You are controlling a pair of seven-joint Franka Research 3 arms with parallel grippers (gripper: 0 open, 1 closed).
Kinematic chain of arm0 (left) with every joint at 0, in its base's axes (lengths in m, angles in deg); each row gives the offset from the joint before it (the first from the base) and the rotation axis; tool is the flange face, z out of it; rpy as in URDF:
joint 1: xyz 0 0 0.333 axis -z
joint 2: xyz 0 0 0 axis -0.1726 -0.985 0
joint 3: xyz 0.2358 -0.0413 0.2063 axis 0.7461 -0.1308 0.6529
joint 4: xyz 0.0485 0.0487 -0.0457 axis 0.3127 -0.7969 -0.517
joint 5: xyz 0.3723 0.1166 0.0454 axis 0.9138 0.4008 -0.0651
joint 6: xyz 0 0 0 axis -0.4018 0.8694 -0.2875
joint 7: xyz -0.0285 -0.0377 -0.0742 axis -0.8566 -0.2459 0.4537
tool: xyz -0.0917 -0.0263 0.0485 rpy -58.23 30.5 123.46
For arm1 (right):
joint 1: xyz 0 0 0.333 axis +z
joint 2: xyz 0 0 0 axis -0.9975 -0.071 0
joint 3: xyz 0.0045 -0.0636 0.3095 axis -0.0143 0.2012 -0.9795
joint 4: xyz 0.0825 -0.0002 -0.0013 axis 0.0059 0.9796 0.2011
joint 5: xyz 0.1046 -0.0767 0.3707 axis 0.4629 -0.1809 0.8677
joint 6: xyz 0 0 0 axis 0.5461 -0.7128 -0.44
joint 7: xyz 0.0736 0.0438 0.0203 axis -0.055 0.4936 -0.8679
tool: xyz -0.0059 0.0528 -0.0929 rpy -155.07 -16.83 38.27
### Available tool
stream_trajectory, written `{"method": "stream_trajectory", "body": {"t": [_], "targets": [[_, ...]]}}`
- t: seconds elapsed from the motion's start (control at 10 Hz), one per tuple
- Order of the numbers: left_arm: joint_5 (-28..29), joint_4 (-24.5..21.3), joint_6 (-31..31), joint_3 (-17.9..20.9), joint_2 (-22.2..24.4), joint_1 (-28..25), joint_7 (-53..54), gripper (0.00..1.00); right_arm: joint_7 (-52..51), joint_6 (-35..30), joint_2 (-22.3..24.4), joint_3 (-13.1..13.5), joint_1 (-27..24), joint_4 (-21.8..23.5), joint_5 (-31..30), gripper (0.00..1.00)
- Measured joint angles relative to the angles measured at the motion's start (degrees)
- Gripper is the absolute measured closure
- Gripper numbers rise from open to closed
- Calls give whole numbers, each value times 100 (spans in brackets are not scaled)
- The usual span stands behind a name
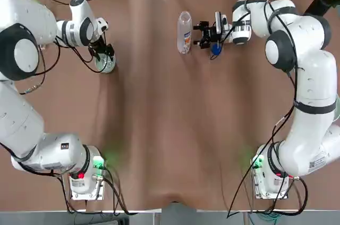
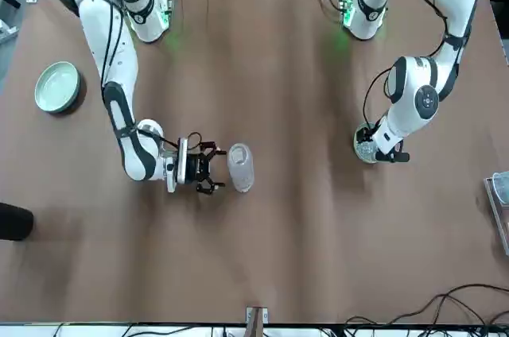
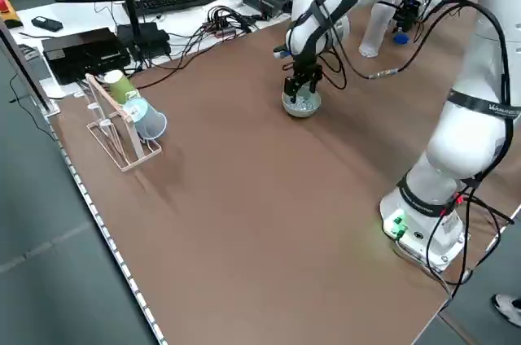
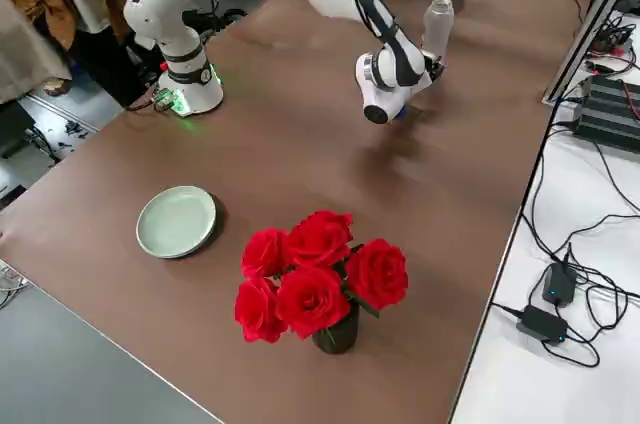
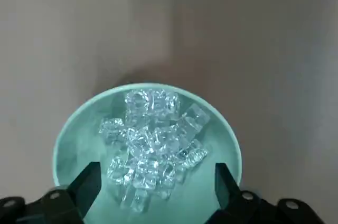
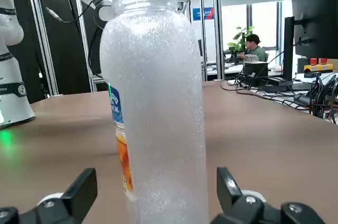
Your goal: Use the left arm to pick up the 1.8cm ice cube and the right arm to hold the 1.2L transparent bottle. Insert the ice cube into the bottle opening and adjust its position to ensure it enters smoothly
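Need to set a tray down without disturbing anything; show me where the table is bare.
The wide middle between the two arm bases, below the bottle and the bowl of ice cubes, is bare. Crowded: around the right tool beside the bottle, and the left tool over the bowl.

Bottle (image 6: 158, 113) clear, blue-orange label; ice cubes (image 5: 153, 139) translucent whitish; bowl (image 5: 68, 145) pale green; table (image 1: 170, 129) brown.
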Motion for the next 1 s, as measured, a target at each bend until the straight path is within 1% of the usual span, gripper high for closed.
{"method": "stream_trajectory", "body": {"t": [0.2, 0.4, 0.7, 0.8, 1.0], "targets": [[0, 0, -172, 0, -147, 0, 0, 6, -43, -21, -51, -75, 22, -17, 36, 0], [0, 0, -298, 1, -261, 0, 0, 7, -83, -19, -55, -127, 115, -24, 282, 0], [0, 0, -357, 1, -320, -1, 0, 13, -157, -2, -132, -131, 254, -78, 486, 0], [0, 1, -362, 1, -319, -2, 0, 19, -174, -1, -183, -128, 254, -124, 505, 0], [0, 10, -372, 1, -319, -3, 0, 37, -302, -1, -301, -127, 254, -214, 680, 0]]}}
